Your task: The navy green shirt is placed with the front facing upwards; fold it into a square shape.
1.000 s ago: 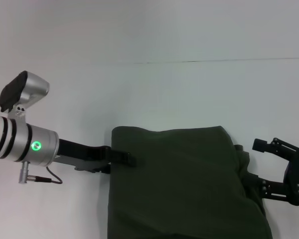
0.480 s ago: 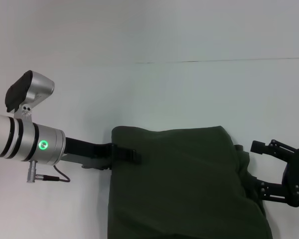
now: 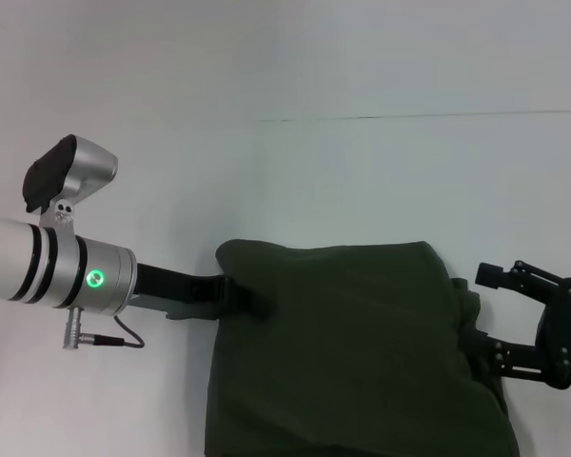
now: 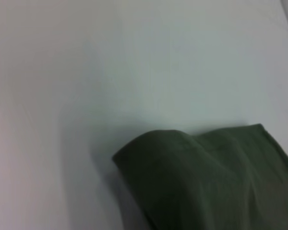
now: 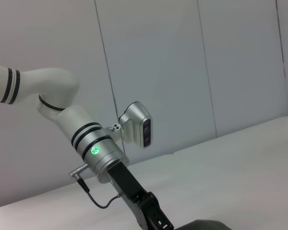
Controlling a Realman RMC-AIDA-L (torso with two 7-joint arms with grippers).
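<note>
You have the shirt [image 3: 352, 352] lying folded on the white table [image 3: 362, 181], near the front edge and a little to the right of centre, plain green side up. No print, label or other writing shows on it in any view.

Your left gripper [image 3: 243, 297] is at the shirt's far left corner, reaching in from the left. Its tip is tucked into the cloth there, and the corner bulges up around it; you cannot tell from these views whether the jaws are pinching the fabric or spread. The left wrist view shows that raised, rounded corner [image 4: 158, 143] and bare table beyond it.

Your right gripper [image 3: 500, 314] sits at the shirt's right edge, jaws spread wide, one finger clear of the cloth and the other low beside the bunched hem.

A thin seam [image 3: 409, 117] runs across the table beyond the shirt.
</note>
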